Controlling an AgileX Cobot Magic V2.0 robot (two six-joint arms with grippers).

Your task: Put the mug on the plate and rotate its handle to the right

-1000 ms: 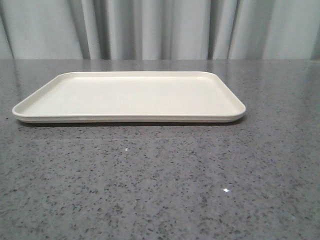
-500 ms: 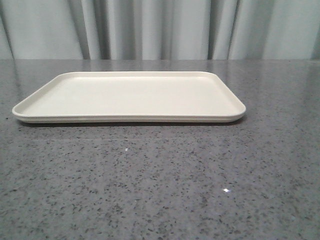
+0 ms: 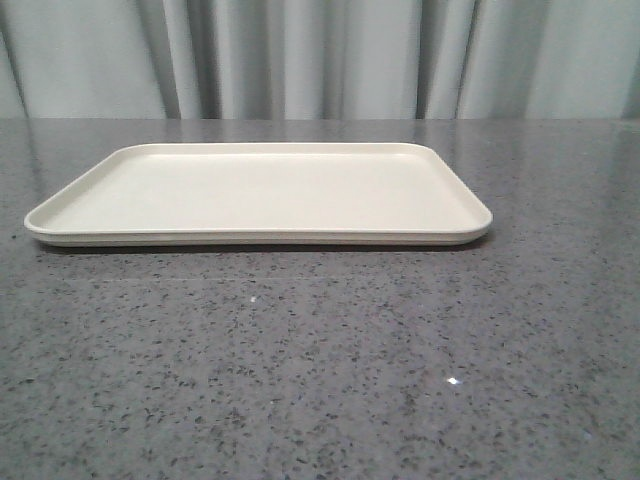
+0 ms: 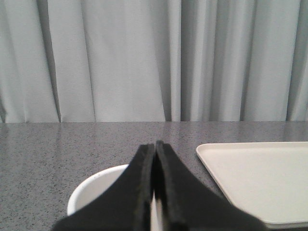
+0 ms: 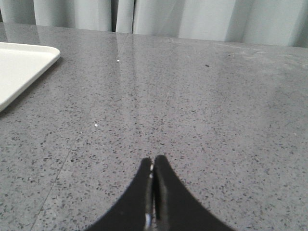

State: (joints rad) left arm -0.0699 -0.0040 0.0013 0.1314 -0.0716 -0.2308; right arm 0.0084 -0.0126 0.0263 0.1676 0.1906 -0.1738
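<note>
Counter: grey speckled, curtain behind.
Plate: bare, awaiting mug.
Mug: left of plate, under left claw.
Claws: both pressed together, left & right claw; nothing gripped yet.

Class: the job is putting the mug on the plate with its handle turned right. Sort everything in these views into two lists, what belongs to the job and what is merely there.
Belongs to the job:
- white round mug, only its rim showing behind the left tool
- flat cream rectangular plate, nothing on it
- right tool, shut

Merely there:
- grey speckled table
- pale pleated curtain
</note>
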